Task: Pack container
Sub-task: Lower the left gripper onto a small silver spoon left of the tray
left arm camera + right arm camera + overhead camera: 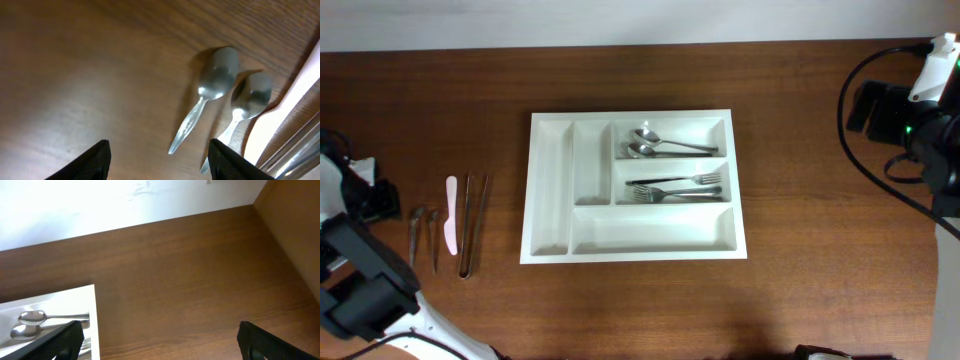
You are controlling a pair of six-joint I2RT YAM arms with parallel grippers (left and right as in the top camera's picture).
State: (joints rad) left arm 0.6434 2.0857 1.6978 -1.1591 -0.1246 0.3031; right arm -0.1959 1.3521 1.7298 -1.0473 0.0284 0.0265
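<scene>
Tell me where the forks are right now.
Overhead view: the two forks lie in the container, in its middle wide compartment, right of the narrow compartments and directly below the compartment holding two spoons.

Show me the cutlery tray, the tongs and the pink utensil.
cutlery tray (650, 231), overhead view, bare floor of lowest compartment.
tongs (466, 266), overhead view, near joined end.
pink utensil (450, 215), overhead view, mid-length.
</scene>
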